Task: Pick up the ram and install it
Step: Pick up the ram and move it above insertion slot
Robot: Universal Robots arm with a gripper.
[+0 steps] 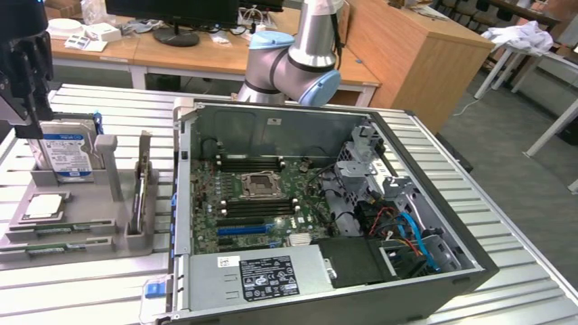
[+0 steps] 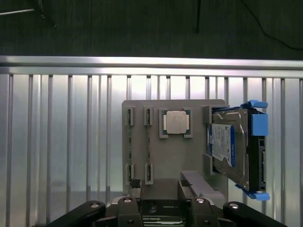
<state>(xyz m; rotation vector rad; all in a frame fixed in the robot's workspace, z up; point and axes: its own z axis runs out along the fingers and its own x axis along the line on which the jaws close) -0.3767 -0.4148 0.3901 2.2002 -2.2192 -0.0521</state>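
Wrist view: pincer (image 2: 161, 185) spread wide and empty above a holder (image 2: 189, 156); ram (image 2: 149, 144) stands edge-up in slots below, easy to grip.

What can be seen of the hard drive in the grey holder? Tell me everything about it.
The hard drive is a flat silver metal box with a blue and white printed label on its broad face. Blue plastic rails are fitted along its edges. It stands on edge, leaning slightly, in a slot of the grey holder, braced by the holder's upright grey posts. In the exterior view it sits at the holder's far end, on that view's left, next to the pocket that holds the square silver chip.
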